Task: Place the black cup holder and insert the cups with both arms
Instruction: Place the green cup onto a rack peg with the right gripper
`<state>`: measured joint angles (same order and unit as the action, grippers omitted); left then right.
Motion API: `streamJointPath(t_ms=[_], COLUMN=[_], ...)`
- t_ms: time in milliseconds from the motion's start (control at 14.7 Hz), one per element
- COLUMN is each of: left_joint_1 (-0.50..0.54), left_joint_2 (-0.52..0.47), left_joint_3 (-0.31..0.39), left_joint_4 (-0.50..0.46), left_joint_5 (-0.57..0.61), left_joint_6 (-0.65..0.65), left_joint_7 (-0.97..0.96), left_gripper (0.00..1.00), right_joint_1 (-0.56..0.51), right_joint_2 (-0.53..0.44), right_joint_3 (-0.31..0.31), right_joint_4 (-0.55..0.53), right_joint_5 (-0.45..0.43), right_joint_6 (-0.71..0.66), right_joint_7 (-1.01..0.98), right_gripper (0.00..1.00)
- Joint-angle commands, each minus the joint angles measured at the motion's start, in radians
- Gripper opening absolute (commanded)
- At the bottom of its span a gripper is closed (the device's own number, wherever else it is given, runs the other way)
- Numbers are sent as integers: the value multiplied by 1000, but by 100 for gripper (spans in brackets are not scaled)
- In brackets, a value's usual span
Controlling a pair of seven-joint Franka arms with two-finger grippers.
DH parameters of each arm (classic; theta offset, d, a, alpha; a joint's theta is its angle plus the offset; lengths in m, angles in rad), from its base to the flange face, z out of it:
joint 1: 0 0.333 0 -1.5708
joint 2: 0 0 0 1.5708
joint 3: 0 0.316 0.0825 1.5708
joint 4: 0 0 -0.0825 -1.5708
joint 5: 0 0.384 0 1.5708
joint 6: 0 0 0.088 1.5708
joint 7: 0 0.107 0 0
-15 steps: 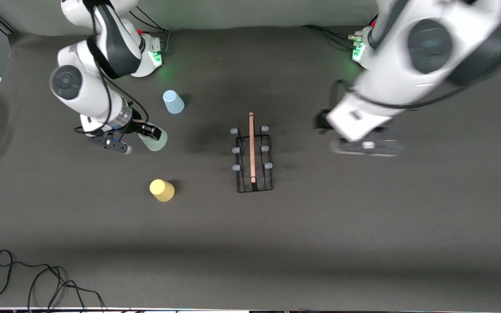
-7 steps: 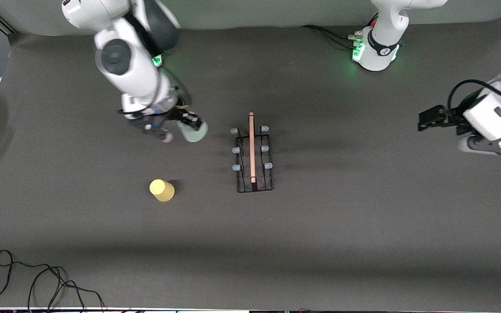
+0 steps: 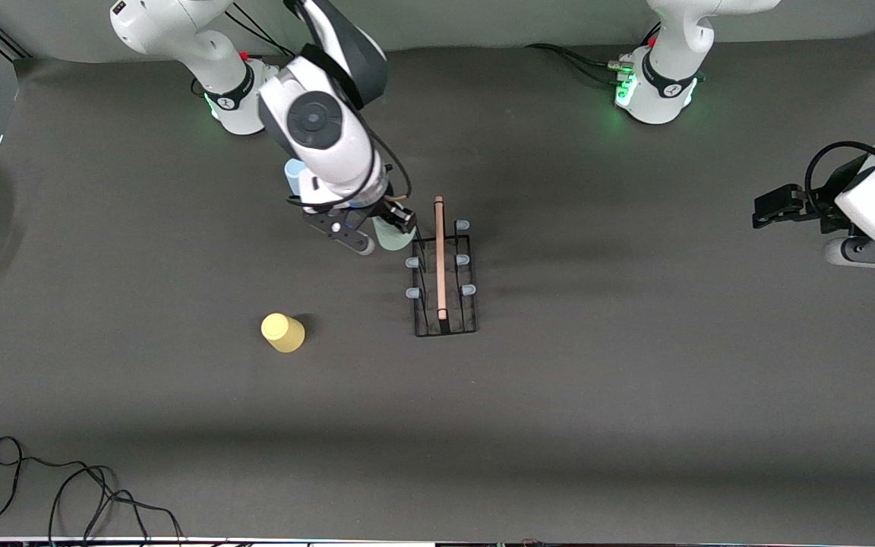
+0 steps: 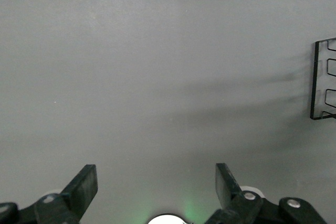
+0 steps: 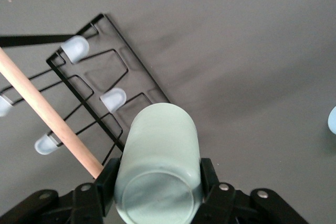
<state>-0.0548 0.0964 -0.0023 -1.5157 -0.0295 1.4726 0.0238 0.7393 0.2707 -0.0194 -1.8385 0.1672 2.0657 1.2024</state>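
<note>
The right gripper [image 3: 390, 228] hangs over the end of the black thin-wire cup holder with the light wooden rod handle [image 3: 443, 273] that lies farthest from the front camera, its fingers pinching the pale mint green plastic cup [image 5: 157, 166] by its sides. In the right wrist view the cup lies tilted, its closed base toward the camera and its mouth toward the pale-tipped pegs [image 5: 113, 98]. The holder stands upright mid-table, with no cup seated on it yet.

To seat this cup well, I judge the mouth should be centred over one peg on the side toward the right arm, then lowered straight along it without bumping the rod, and let go only once it rests.

The small yellow plastic cup [image 3: 282, 332] and the light blue plastic cup [image 3: 295, 174] wait on the table toward the right arm's end. The left gripper [image 4: 156, 190] waits over bare table at the left arm's end, fingers spread and empty.
</note>
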Motion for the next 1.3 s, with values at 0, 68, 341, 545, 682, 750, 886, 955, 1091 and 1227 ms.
streamJointPath(t_ms=[0,68,341,545,682,750,886,955,1091,1227], left_joint_1=[10,10,38,42,101,119,110,112,112,109], left_joint_2=[-32,-32,-27,-24,-24,-24,-26,-26,-23,-20], left_joint_3=[-12,-12,-24,-39,-96,-116,-116,-117,-117,-119], left_joint_4=[-29,-26,-12,-12,-12,-12,-12,-12,-14,-14], left_joint_5=[22,23,31,28,28,28,31,31,31,31], left_joint_6=[18,18,20,26,25,23,21,21,23,28], left_joint_7=[15,16,-2,-8,-25,-33,-39,-41,-39,-39], left_gripper=[100,100,100,100,100,100,100,100,100,100], right_joint_1=[41,43,54,46,40,38,38,38,40,38], right_joint_2=[48,59,117,116,99,81,42,22,5,15], right_joint_3=[-10,-10,-13,-16,-20,-39,-94,-138,-241,-319], right_joint_4=[27,27,27,31,36,36,38,36,35,30], right_joint_5=[-2,-3,-5,-6,-8,-8,-14,-12,-12,-11], right_joint_6=[8,10,65,71,62,59,9,-45,-97,-104], right_joint_7=[29,29,29,28,16,3,-91,-189,-390,-542], right_gripper=[0,0,43,100,100,100,100,100,100,100])
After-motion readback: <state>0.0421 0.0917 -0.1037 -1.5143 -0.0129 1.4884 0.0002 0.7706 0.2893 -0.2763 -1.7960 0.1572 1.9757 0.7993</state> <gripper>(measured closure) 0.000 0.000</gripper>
